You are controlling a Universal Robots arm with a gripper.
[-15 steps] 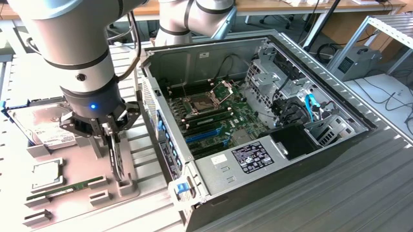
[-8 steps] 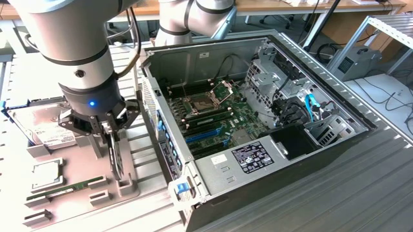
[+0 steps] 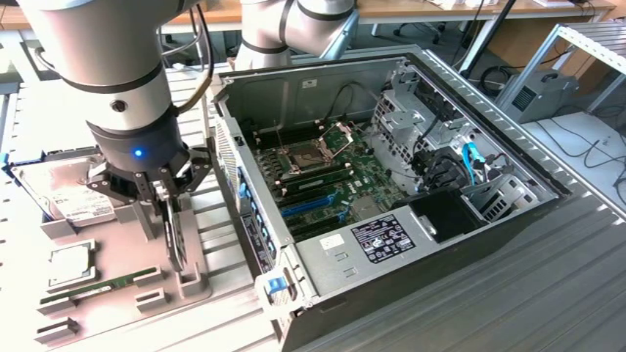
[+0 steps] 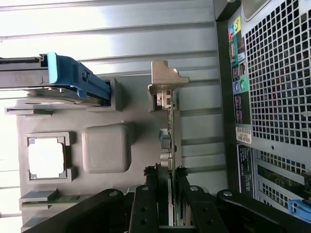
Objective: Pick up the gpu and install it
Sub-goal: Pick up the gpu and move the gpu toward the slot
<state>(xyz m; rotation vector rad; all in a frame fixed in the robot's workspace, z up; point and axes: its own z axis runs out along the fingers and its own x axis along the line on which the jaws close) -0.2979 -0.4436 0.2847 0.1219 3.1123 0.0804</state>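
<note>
**A:** Where is the pincer, and what is it doing?

**B:** The pincer point(image 4: 165, 171) points straight down. Its dark fingers are pressed together on the upper edge of the gpu point(image 4: 170, 127), one finger on each flat face. The card hangs on edge just above its slot in a grey holder tray point(image 4: 141, 145). It sits outside the computer case point(image 3: 293, 95), just beside the case's perforated rear panel.

**A:** How would the card handle?

**B:** It looks like a thin, stiff, light circuit board. It would likely be fragile if bent, or if its small parts were knocked. The faces are probably smooth, so seen edge-on it offers little to grip and could slip or tilt in an off-centre hold. Taking it by the two flat faces, as here, seems the sound way. The silvery bracket point(image 4: 165, 80) at one end lies clear of the fingers. I cannot tell how far along the card's length the hold sits.

**A:** What lies beyond it?

**B:** Three things rest on the same tray, farther from the case than the gpu: a hard drive point(image 3: 69, 196) with a white label, a square processor chip point(image 3: 69, 268) and a slim green memory stick point(image 3: 102, 286). The case lies open on its side on a ribbed metal surface point(image 3: 547, 293). Inside it is a green motherboard point(image 3: 338, 176), with blue slots point(image 3: 303, 205) near the rear panel.
</note>
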